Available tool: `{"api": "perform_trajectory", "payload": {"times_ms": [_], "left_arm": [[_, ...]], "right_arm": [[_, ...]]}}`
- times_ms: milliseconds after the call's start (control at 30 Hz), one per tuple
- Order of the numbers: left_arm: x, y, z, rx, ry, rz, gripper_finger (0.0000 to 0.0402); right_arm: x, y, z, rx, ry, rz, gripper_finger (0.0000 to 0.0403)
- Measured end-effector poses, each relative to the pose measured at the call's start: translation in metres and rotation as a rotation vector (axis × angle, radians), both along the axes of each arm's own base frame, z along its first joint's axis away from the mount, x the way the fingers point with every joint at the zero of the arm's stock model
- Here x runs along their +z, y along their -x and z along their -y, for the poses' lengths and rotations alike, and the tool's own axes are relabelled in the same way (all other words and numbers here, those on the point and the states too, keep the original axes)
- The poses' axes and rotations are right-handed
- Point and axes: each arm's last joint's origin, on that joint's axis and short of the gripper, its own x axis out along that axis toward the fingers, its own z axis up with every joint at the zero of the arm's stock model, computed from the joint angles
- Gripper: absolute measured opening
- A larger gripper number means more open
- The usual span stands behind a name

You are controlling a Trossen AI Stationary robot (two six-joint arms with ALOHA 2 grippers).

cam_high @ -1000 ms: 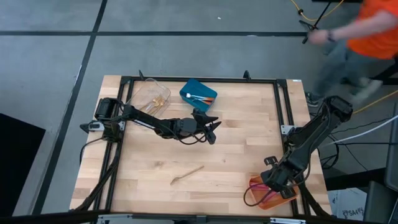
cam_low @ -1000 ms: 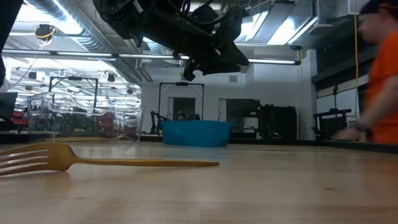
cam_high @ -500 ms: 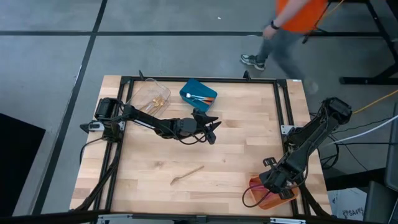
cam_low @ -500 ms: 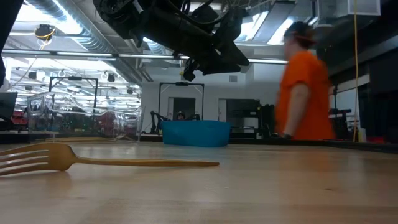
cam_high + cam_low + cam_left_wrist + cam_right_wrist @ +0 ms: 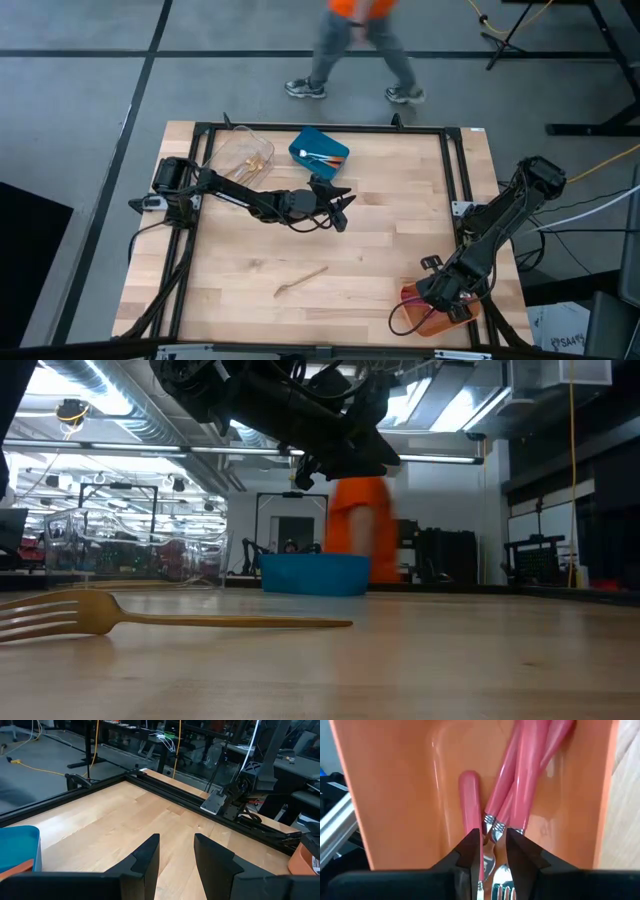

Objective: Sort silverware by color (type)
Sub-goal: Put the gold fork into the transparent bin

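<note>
Gold fork (image 5: 301,279): lies flat on the bare desk (image 5: 380,240), near the middle of the front edge; it is the only piece outside a bin.
Long axis: runs slantwise, tines toward the front-left corner, handle toward the centre.
Left hand (image 5: 338,210): hangs above the desk centre, fingers apart, nothing held; the fork is forward of it, toward the front edge.
Right hand (image 5: 492,851): low in the orange bin (image 5: 433,315) at the front-right corner, fingers narrowly parted over pink-handled pieces (image 5: 520,775), gripping none.
Nearer arm: judged the left.
</note>
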Motion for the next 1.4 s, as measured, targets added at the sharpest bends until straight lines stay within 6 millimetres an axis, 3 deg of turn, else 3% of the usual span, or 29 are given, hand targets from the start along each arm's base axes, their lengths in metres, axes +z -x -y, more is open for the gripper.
{"api": "perform_trajectory", "payload": {"times_ms": [233, 667, 967, 1400], "left_arm": [[0.0, 0.0, 0.0, 0.0, 0.0, 0.0, 0.0115], [0.0, 0.0, 0.003, -0.007, -0.001, 0.0, 0.0115], [0.005, 0.001, 0.005, -0.058, -0.008, -0.001, 0.0115], [0.04, 0.034, 0.05, -0.273, -0.059, -0.167, 0.0115]], "right_arm": [[0.001, -0.003, -0.003, -0.008, -0.015, 0.054, 0.0083], [0.01, -0.021, -0.016, 0.015, -0.086, 0.374, 0.0083], [0.012, -0.023, -0.017, -0.005, -0.077, 0.419, 0.0083], [0.017, -0.04, -0.004, -0.004, -0.04, 0.46, 0.0083]]}}
